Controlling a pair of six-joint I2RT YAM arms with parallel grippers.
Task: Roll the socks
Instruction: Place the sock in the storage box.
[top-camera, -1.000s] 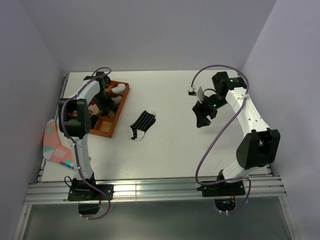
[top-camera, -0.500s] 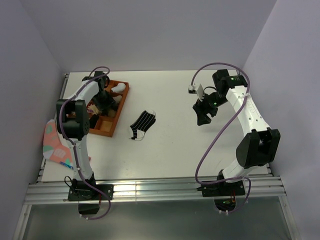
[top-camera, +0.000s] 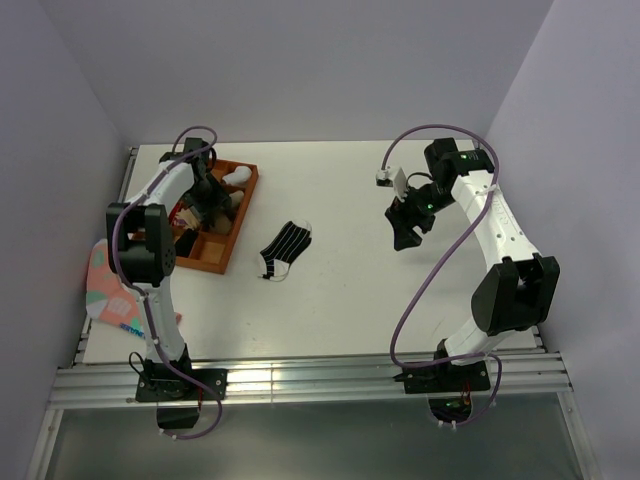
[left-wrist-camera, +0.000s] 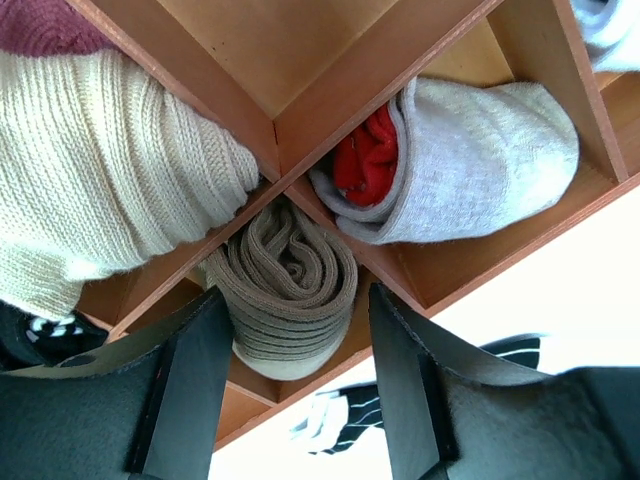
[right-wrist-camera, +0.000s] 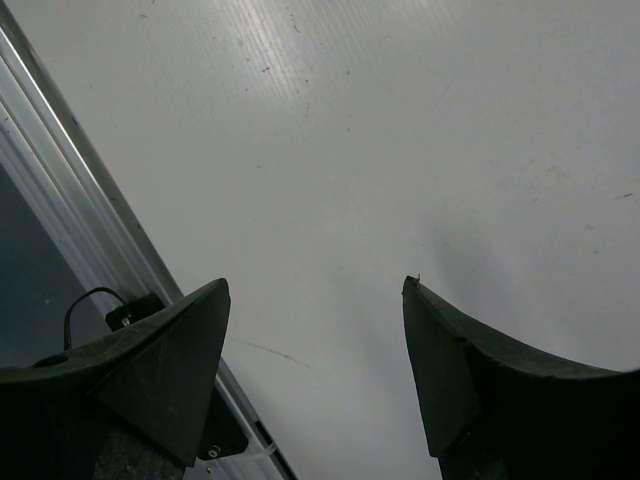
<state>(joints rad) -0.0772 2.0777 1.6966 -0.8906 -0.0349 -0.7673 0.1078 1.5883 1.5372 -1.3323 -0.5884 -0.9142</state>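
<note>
- The left hand (left-wrist-camera: 297, 295) is spread, one finger on either side of the rolled tan sock (left-wrist-camera: 290, 250).
- That sock sits in a compartment of the wooden tray (left-wrist-camera: 340, 70).
- A grey-and-red bundle (left-wrist-camera: 480, 150) fills the compartment past the right finger.
- The black striped sock (top-camera: 285, 250) lies flat on the worktop (top-camera: 340, 290), between the hands and nearer the left.
- The right hand (right-wrist-camera: 315, 285) is spread wide above the worktop.
</note>
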